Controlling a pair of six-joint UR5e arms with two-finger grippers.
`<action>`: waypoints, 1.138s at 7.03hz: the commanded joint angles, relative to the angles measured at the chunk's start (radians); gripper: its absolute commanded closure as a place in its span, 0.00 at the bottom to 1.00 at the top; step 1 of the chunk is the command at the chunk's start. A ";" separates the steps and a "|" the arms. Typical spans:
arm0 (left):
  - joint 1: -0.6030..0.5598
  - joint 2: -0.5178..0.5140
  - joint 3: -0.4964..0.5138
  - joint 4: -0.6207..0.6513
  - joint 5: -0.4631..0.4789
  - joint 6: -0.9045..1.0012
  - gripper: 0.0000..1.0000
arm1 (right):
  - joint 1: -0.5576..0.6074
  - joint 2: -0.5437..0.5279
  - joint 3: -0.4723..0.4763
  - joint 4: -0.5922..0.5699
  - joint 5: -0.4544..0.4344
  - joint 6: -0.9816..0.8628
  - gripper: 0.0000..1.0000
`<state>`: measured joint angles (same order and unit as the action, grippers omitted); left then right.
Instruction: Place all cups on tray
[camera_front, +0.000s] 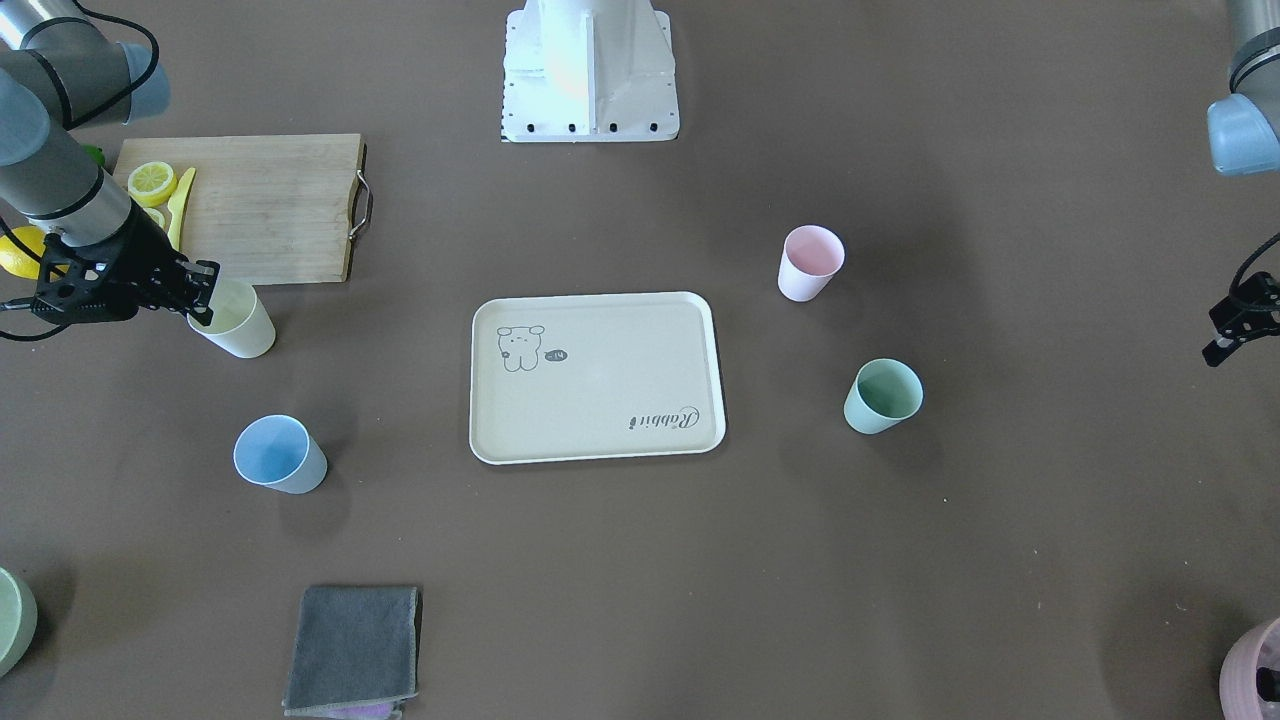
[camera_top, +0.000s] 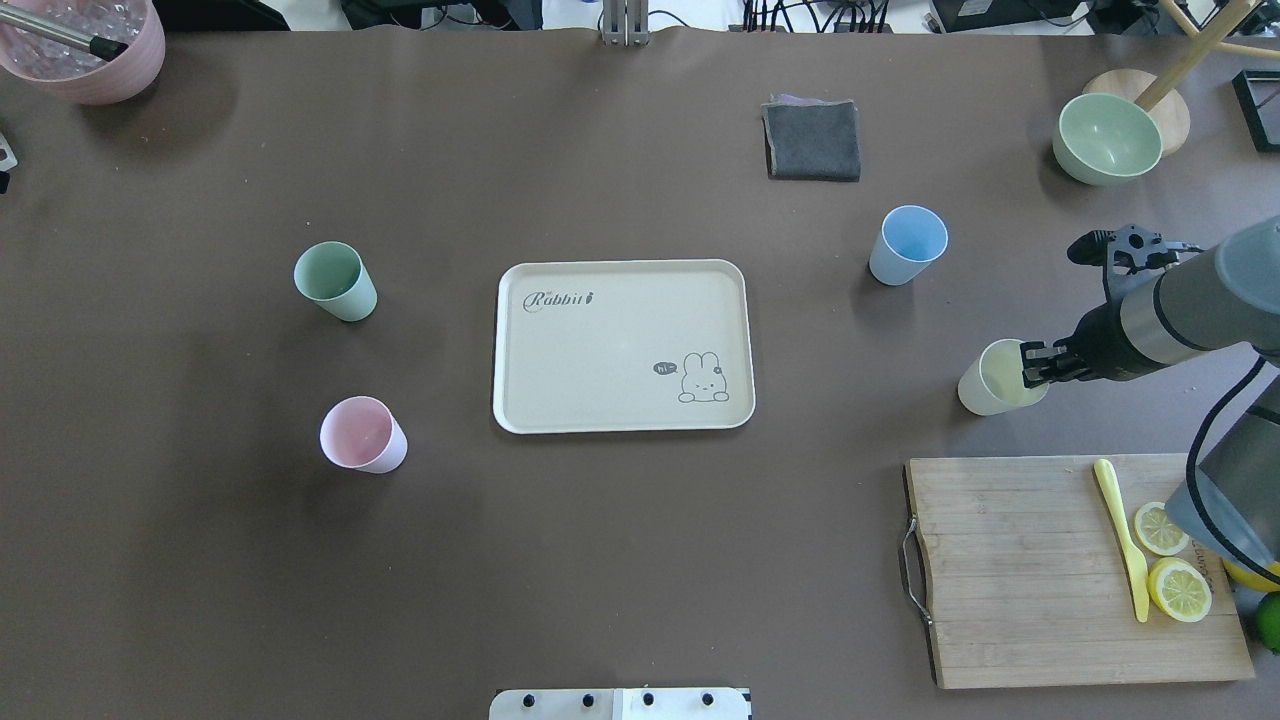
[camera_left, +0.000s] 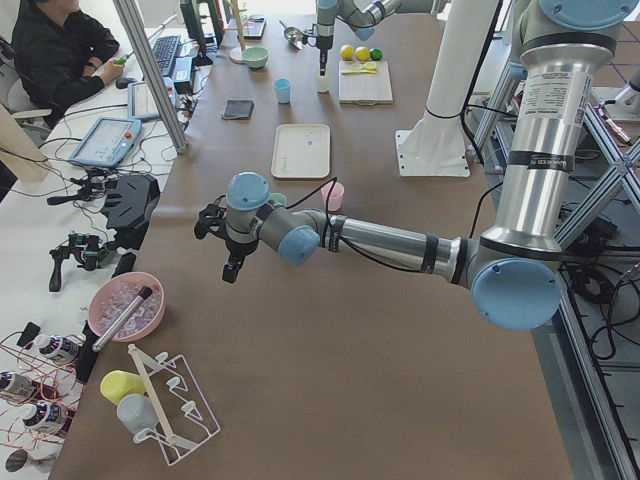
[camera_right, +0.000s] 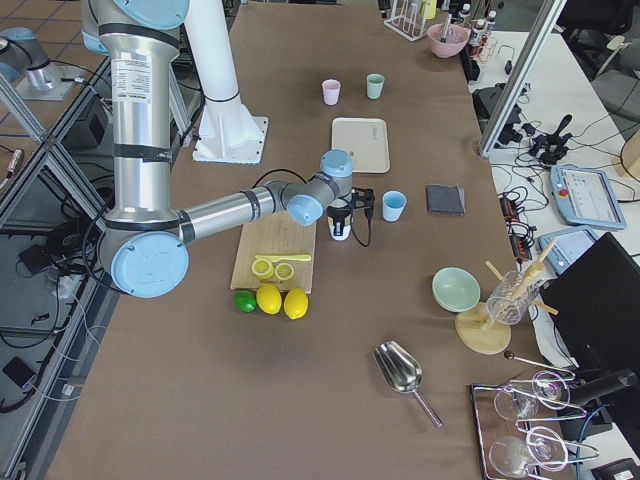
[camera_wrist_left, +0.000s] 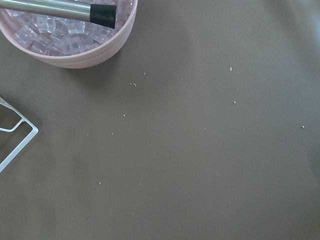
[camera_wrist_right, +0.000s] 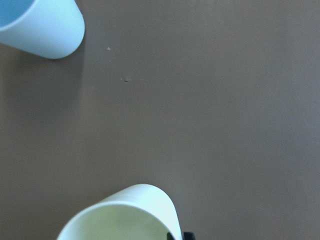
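Note:
The cream tray (camera_top: 620, 300) lies at the table's middle and holds nothing. The yellow cup (camera_top: 985, 388) stands right of it, by the cutting board. My right gripper (camera_top: 1030, 368) is at its rim, with the fingers pinched on the wall; the rim shows in the right wrist view (camera_wrist_right: 135, 200). The blue cup (camera_top: 908, 245) stands beyond it. The mint green cup (camera_top: 335, 281) and the pink cup (camera_top: 362, 434) stand left of the tray. My left gripper (camera_front: 1238, 322) hangs over bare table at the far left, and its jaws are wide open.
A wooden cutting board (camera_top: 1010, 570) with lemon slices and a yellow knife lies at the near right. A grey cloth (camera_top: 812, 140) and a pale green bowl (camera_top: 1105, 137) sit far right. A mauve pot (camera_top: 85, 45) of ice stands far left.

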<state>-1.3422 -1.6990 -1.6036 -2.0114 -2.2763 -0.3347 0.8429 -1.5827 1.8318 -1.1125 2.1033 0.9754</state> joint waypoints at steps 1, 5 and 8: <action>0.000 -0.008 -0.001 0.002 0.000 -0.001 0.03 | 0.107 0.077 0.018 -0.074 0.111 0.002 1.00; -0.002 -0.004 -0.003 0.000 0.000 -0.001 0.02 | 0.029 0.445 0.026 -0.464 0.065 0.099 1.00; -0.002 -0.004 0.002 0.000 0.000 -0.001 0.02 | -0.122 0.631 -0.121 -0.469 -0.034 0.238 1.00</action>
<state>-1.3437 -1.7028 -1.6033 -2.0111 -2.2769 -0.3359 0.7717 -1.0232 1.7740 -1.5790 2.0924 1.1732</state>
